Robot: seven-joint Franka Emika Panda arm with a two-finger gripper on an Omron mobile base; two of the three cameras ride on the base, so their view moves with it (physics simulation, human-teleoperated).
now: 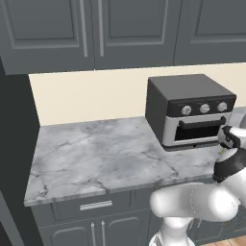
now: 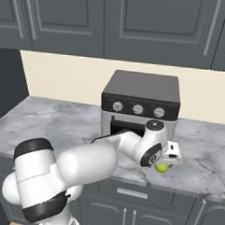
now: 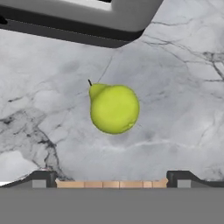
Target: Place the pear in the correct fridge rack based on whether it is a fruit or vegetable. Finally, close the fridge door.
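Along the left of the left base view, the marble desk (image 1: 96, 153) lies bare beneath dark-grey wall cabinets (image 1: 96, 29), with a drawer (image 1: 96, 205) set in its front edge. Further right stands a dark toaster oven (image 1: 190, 110) with three round knobs, backed against the cream wall.

Right of the oven's front, in the right base view, the white arm bends down over the desk's near edge, and the tool (image 2: 170, 160) hangs just above the pear (image 2: 162, 168) — the fruit peeks out under the hand, lying on the marble close to the edge.

From the hand view the pear (image 3: 113, 108) lies on its side at the centre, not touched by anything, its narrow end and short dark stem pointing toward 11 o'clock. The oven's base (image 3: 83, 22) crosses the frame from 10 to 1 o'clock. The two dark fingertips (image 3: 41, 178) sit wide apart at 7 and 5 o'clock — the tool is spread wide, holding nothing, with the pear above the gap between them.
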